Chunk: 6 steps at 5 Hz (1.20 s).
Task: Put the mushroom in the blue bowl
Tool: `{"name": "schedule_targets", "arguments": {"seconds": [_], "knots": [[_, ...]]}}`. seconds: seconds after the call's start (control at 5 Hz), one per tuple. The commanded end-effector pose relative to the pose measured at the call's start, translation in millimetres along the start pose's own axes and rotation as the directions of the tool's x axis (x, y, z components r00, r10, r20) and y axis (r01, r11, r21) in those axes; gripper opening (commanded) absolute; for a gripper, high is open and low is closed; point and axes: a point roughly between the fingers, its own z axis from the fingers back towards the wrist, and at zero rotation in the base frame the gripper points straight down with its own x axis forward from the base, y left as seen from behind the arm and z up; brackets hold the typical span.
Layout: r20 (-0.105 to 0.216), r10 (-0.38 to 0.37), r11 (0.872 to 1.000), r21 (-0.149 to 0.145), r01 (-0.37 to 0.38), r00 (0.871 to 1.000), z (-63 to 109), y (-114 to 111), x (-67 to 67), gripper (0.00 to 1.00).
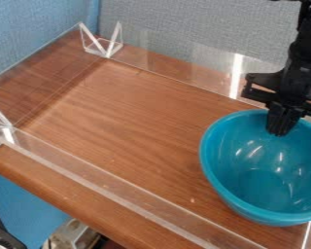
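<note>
Mushroom: not visible; perhaps masked by the bowl or the arm at the right of the frame, though its exact place cannot be told. No sign of it on the visible inner surface of the bowl. Blue bowl point(216, 173): one, glossy, round, at the lower right of the frame, mouth turned up and towards the viewer; whether its base sits flat cannot be told. Its wide mouth suits it to receive a small piece let go from above, which is presumably why it stands within the arm's reach. Black gripper point(282, 124): one, entering at the upper right, pointing down, fingertips together at the far rim of the bowl, overlapping it in view; contact cannot be confirmed. No mushroom shows between the tips. The low, closed pose looks less like a carry than a nudge against the rim or a pass close by it; pressing on could shove or tip the bowl. The next move likely calls for lifting off the rim, finding the mushroom and parting the fingers around it. Wooden table point(120, 117): brown, beneath all, across the middle of the frame. White bracket point(102, 41): upper left, at the table's edge, seemingly a corner support.
</note>
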Motion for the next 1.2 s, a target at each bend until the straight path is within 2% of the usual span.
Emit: {"name": "schedule_targets", "arguments": {"seconds": [0.0, 1.0], "knots": [[0.048, -0.006, 0.999, -0.032, 0.007, 0.999, 19.1, -7, 1.6, 0.0], [-0.004, -0.002, 1.0, -0.021, 0.002, 1.0, 4.1, -16, -9.8, 0.0]]}}
